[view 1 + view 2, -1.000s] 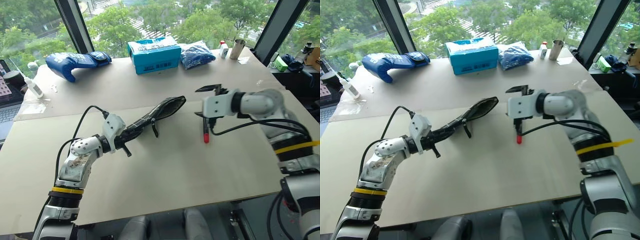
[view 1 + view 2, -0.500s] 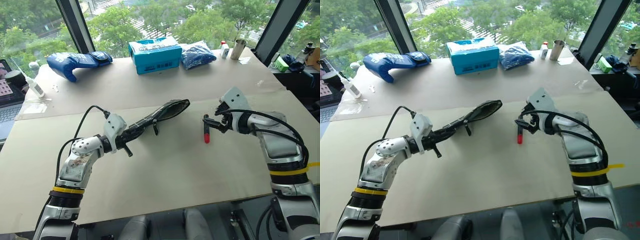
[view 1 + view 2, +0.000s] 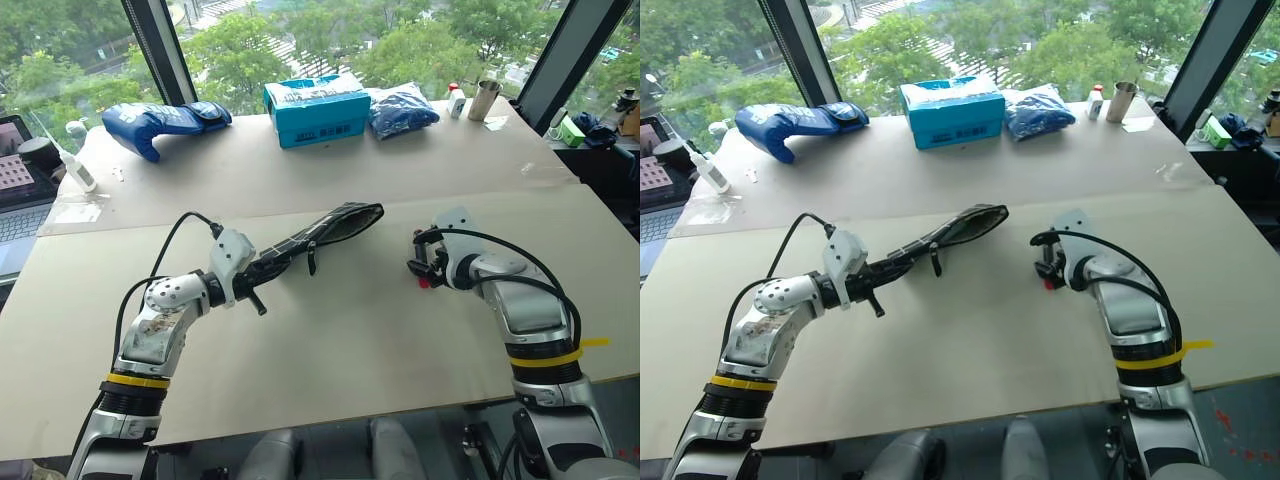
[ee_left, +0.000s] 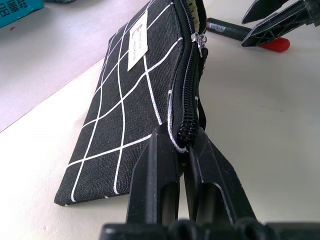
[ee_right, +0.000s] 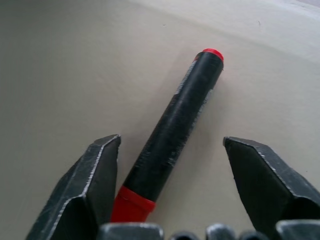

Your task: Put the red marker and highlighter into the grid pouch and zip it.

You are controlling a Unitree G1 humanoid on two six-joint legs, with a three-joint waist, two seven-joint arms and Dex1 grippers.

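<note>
Left hand (image 4: 184, 150) is clamping tight, arm reaching forward – right hand (image 5: 170, 165) is pointing down, fingers (image 5: 95, 175) spread apart.

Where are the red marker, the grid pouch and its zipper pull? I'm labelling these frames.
red marker (image 5: 175, 130): right wrist view, mid black barrel.
grid pouch (image 4: 125, 115): left wrist view, gridded side panel.
zipper pull (image 4: 200, 42): left wrist view, metal slider.

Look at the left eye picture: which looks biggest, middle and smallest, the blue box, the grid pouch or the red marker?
1. the grid pouch, though it sits nearer the camera than the box, so that may flatter it
2. the blue box, a close second
3. the red marker, mostly hidden by the right gripper
</note>
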